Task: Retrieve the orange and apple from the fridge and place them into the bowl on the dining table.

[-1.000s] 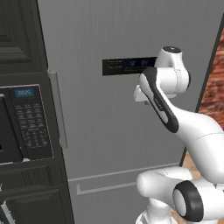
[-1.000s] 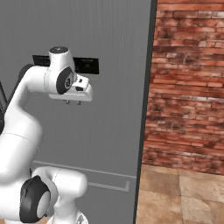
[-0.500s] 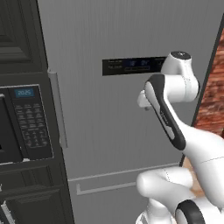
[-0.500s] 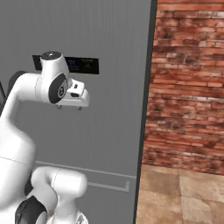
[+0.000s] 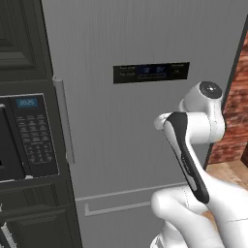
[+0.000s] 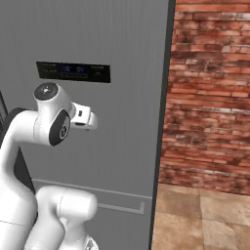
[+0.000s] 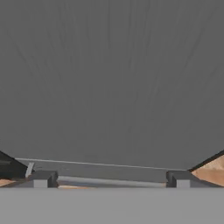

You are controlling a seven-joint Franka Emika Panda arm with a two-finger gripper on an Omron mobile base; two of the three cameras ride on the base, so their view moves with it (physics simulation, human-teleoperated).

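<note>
Left base view – fridge: the fridge (image 5: 121, 121) is taking up most of the frame with its door shut, black display panel (image 5: 151, 72) sitting around 1 o'clock from centre, long vertical handle (image 5: 64, 121) over at 9 o'clock.
Left base view – arm: the white arm (image 5: 193, 160) is rising from 5 o'clock and folding up right in front of the door, below the panel.
Left base view – neighbours: a black microwave (image 5: 24, 135) is sitting at 9 o'clock just beside the fridge, brick wall (image 5: 237, 111) peeking in at 3 o'clock.
Right base view – fridge: same grey door (image 6: 97, 122) is filling the left half, panel (image 6: 73, 72) at 10 o'clock, drawer handle (image 6: 122, 207) at 6 o'clock.
Right base view – arm: the wrist is sticking toward the door just under the panel.
Right base view – room: brick wall (image 6: 210, 93) running down the 3 o'clock side, tiled floor (image 6: 200, 219) at 5 o'clock.
Hand view – gripper: the gripper (image 7: 109, 178) is pointing at the plain grey door, fingertips (image 7: 43, 178) standing well apart at 6 o'clock with nothing between them.
</note>
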